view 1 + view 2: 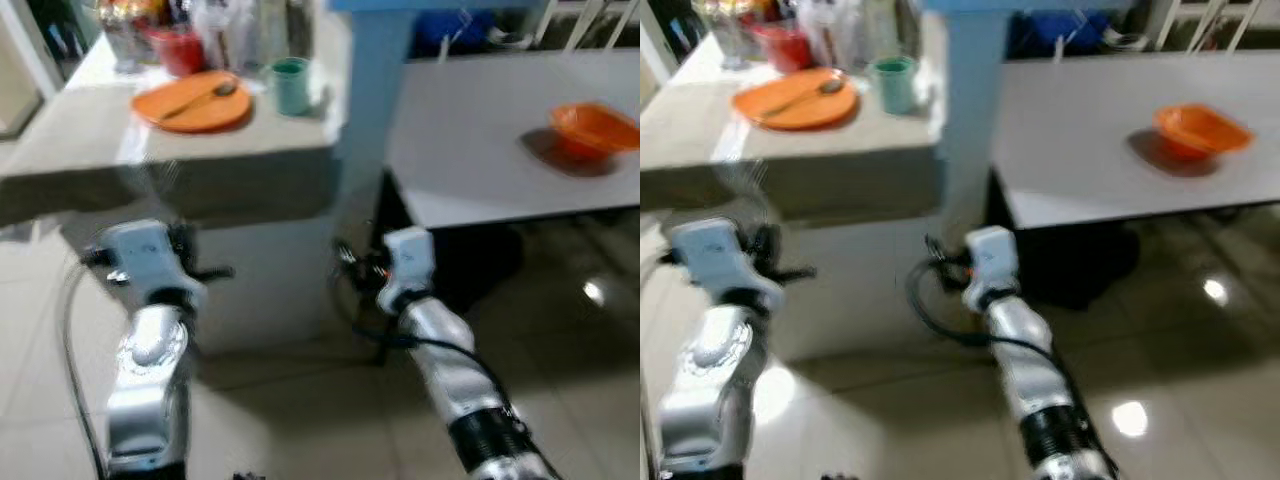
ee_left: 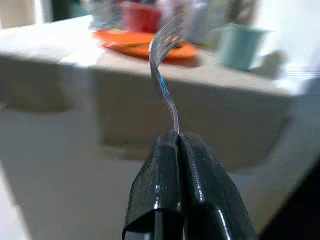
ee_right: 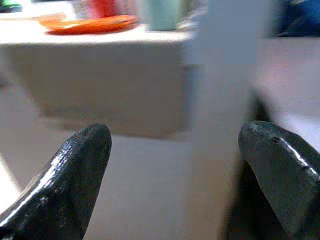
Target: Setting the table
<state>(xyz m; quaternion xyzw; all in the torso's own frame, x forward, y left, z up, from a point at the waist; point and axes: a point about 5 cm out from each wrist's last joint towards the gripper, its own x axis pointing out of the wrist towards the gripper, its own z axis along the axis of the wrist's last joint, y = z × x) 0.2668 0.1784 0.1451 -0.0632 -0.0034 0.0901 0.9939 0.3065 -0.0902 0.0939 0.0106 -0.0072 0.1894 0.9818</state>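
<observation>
While glossy black left fingers (image 2: 172, 150) pinch a thin curved metal fork (image 2: 164, 75), rounded right fingers (image 3: 75, 170) spread apart.

Both silver arms reach forward, low, short of the counter edge. Left gripper (image 2: 178, 137): black fingers (image 2: 160, 190) pressed together, clamped on a fork handle, tines sticking out ahead. Right gripper (image 3: 175, 145): fingers (image 3: 82, 165) spread wide apart, nothing between them, wrist (image 1: 408, 262) angled slightly inward.
</observation>
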